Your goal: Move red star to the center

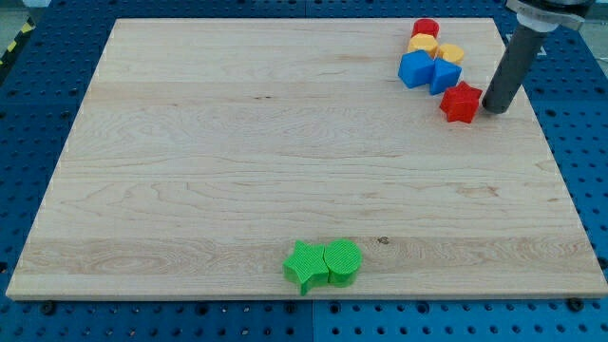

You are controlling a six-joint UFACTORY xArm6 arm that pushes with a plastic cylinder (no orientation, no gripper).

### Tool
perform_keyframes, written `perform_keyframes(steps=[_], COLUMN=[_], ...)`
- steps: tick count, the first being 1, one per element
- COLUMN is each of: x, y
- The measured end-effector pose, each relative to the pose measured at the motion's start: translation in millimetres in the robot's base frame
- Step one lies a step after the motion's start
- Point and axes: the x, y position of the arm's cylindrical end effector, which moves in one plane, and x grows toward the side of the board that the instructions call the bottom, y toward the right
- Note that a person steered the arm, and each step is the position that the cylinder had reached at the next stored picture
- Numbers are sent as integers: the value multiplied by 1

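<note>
Red star upper right of the worktop, my tip just to its right. No pincer here, only a rod. Risk: off-centre shove spinning it up into blue blocks, dragging the cluster along.

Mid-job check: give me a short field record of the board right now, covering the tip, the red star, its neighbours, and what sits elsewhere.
tip: my tip is on the board near the view's top right, just right of the red star
contact: touching or a sliver apart, cannot tell
red star position: far from the centre, below the cluster
cluster: red block, two yellow blocks, two blue blocks
bottom edge: green star touching a round green block
board: wooden board
</note>
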Motion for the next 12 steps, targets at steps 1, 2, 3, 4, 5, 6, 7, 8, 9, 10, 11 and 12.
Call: perform_keyframes(steps=[1,2,3,4,5,6,7,8,9,10,11,12], x=[-23,-14,-9,-9,-7,-6,-5,-5,-5,-5,11,34], y=[-16,-43,-54,-54,-71,-84,-87,-101,-77,-39,-26,-43])
